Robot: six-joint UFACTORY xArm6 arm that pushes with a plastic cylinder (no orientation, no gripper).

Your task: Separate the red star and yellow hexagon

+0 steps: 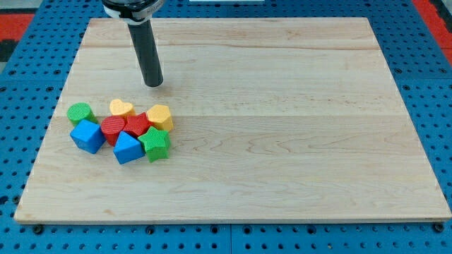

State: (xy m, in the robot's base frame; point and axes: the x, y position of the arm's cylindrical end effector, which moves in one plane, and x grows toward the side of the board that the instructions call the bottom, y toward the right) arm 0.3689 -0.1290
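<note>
My tip (pixel 154 85), the smooth dark rod's end, has no jaws and stands above the cluster, apart from it. Ribbed red star block (pixel 136 124) touches ribbed yellow hexagon block (pixel 160 116) on the pale wooden tabletop (pixel 282 127).

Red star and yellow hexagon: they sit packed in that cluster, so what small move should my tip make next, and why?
Probably slide my tip down the view toward the seam between the red star and the yellow hexagon. The two touch, the hexagon on the cluster's right edge, and the tip stands clear above them. Entering there should wedge the hexagon rightward, though the yellow heart beside the star may get nudged.
</note>
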